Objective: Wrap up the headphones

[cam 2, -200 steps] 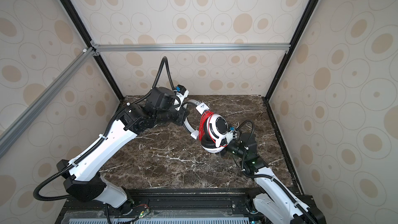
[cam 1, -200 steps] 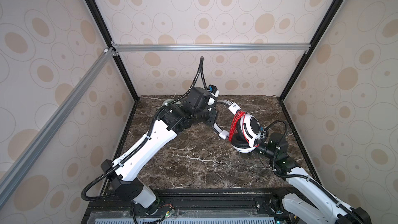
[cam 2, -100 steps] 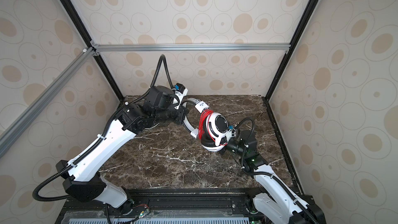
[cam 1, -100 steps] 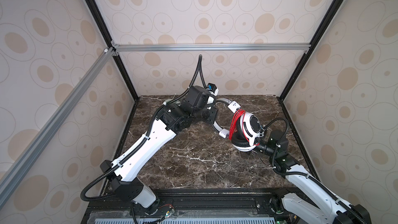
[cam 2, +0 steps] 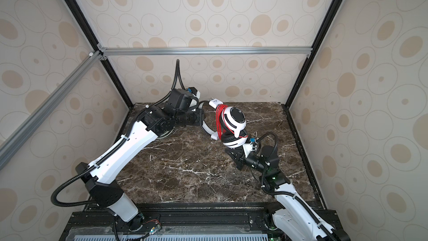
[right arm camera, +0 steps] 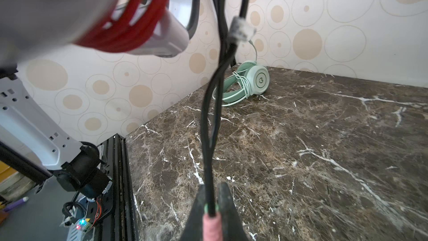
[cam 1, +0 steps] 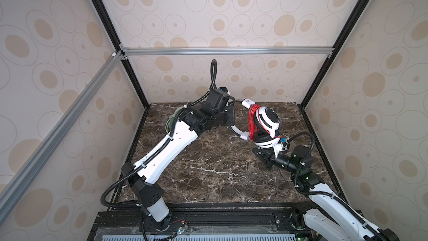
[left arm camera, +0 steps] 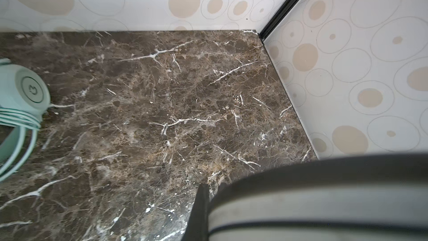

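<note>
Mint-green headset (right arm camera: 245,84) wrapped; white-and-black headset (cam 1: 268,121) nearly so — left claw (cam 1: 231,121) clamps its headband (left arm camera: 324,202), right claw (right arm camera: 212,202) pinches the loose cable tail (right arm camera: 212,135).

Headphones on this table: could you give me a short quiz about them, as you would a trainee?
1. True or false: the mint headset lies on the table.
2. What colour is the cable wound round the white headset? A green, B red, C blue.
3. Fill in: the left gripper is shut on the white headset's ____.
Key: 1 true; 2 B; 3 headband.
</note>
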Motion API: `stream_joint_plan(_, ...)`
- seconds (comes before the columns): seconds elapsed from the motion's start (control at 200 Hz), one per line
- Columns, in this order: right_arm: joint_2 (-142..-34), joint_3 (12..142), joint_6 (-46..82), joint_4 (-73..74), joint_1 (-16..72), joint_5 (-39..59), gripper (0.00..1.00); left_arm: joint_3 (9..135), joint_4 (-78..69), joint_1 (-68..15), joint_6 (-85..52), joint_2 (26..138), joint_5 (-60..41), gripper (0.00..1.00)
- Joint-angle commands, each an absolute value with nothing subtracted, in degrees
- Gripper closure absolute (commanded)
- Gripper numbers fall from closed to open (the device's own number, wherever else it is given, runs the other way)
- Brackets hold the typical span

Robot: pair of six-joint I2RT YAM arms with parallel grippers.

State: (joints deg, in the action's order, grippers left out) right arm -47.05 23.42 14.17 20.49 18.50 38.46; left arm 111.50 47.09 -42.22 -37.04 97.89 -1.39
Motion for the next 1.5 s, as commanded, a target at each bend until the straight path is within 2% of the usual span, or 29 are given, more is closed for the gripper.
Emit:
stream_joint_plan(0.0, -47.4, 24.9, 14.5, 20.6, 18.8, 36.5, 1.0, 115.4, 43.8, -41.7, -47.2, 100.8, 0.7, 1.0)
stream_joint_plan(0.32, -56.7, 25.6, 16.9, 24.7, 18.8, 26.7, 1.0, 126.2, 58.0, -40.4, -64.4, 114.8, 11.6, 1.0)
stream_joint_plan(0.615, -66.9, 28.3, 22.1, 28.1, 18.8, 15.8, 1.0, 120.1, 48.9, -39.8, -66.1, 116.3, 12.4, 1.0)
stream_joint_plan(0.905, -73.9, 35.5, 18.3, 22.7, 19.0, 20.0, 1.0, 121.1, 51.8, -37.8, -65.6, 119.7, 11.6, 1.0)
stream_joint_plan(1.095, -79.2, 39.5, 14.6, 17.3, 21.8, 21.7, 0.98, 113.1, 50.1, -37.1, -66.4, 119.0, 11.4, 1.0)
stream_joint_plan(1.286, -85.1, 43.3, 10.0, 11.0, 26.3, 16.0, 0.95, 104.6, 46.2, -37.0, -67.8, 118.4, 12.7, 1.0)
stream_joint_plan(1.496, -88.9, 44.5, 8.6, 9.1, 26.7, 12.9, 0.92, 103.9, 45.7, -36.9, -65.5, 120.6, 13.7, 1.0)
